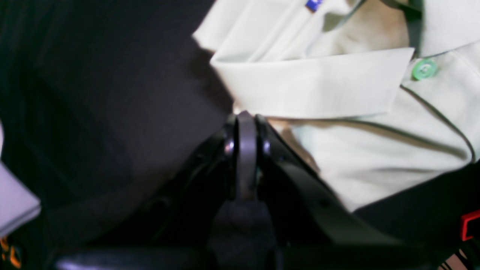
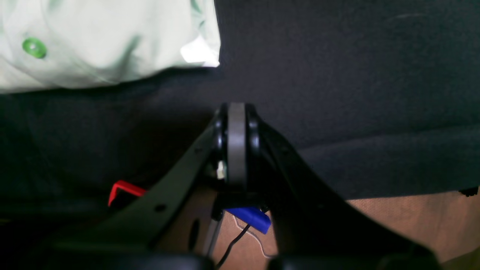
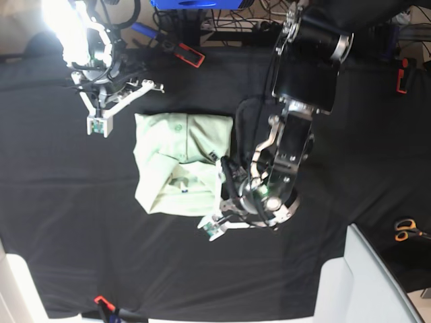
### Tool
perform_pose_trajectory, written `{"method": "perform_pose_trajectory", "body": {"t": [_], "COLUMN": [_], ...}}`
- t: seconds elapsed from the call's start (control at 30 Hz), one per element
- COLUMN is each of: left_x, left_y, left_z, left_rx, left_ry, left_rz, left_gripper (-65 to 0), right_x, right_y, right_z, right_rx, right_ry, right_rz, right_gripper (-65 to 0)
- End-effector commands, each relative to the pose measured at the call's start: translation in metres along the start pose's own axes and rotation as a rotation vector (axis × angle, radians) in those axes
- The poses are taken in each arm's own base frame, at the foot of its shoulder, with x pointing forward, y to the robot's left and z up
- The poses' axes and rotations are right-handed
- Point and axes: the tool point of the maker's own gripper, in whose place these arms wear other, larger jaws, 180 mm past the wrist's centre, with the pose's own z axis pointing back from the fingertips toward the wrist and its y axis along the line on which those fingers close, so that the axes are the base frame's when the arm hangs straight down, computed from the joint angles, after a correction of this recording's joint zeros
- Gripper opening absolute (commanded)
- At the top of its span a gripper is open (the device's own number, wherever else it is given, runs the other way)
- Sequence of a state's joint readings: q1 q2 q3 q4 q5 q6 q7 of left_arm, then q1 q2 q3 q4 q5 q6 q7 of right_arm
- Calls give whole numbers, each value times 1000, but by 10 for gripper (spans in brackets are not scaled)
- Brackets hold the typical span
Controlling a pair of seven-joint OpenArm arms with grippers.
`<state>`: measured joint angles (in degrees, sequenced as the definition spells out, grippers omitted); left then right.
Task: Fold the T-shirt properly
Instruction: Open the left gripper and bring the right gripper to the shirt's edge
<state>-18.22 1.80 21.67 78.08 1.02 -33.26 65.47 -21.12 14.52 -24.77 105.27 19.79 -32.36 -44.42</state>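
Note:
The button-up shirt [image 3: 178,168] lies folded into a rough rectangle on the black cloth, pale mint green, collar up. The left wrist view shows its collar [image 1: 311,86], a green button [image 1: 424,69] and the blue neck label [image 1: 313,4]. My left gripper [image 1: 245,114] is shut, its tips touching the shirt's edge just under the collar; no cloth shows between them. In the base view it sits at the fold's near right corner [image 3: 211,231]. My right gripper [image 2: 236,107] is shut and empty, hovering over bare cloth, apart from the shirt [image 2: 93,45] and beyond its far left corner [image 3: 97,126].
A black cloth [image 3: 337,168] covers the table. Scissors [image 3: 405,229] lie at the right edge, beside a white box [image 3: 363,282] at the lower right. Red clamps [image 3: 190,55] [image 3: 403,75] grip the cloth's far edge. Cables crowd the back.

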Motion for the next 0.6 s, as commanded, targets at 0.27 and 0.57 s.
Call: {"method": "perform_pose_trajectory", "body": {"t": [0.27, 0.57], "left_x": [1, 17], "left_y": [-13, -21], "left_z": [-28, -55], "left_rx": [-80, -159], "left_ry": [-46, -92], "left_rz": [37, 81], "left_gripper": [-650, -650], "right_x": [1, 1], "right_y": [-1, -1], "right_z": [5, 5], "right_rx": [2, 2], "right_ry": [-18, -18], "right_rz": [6, 6], "right_gripper": [-647, -647]}}
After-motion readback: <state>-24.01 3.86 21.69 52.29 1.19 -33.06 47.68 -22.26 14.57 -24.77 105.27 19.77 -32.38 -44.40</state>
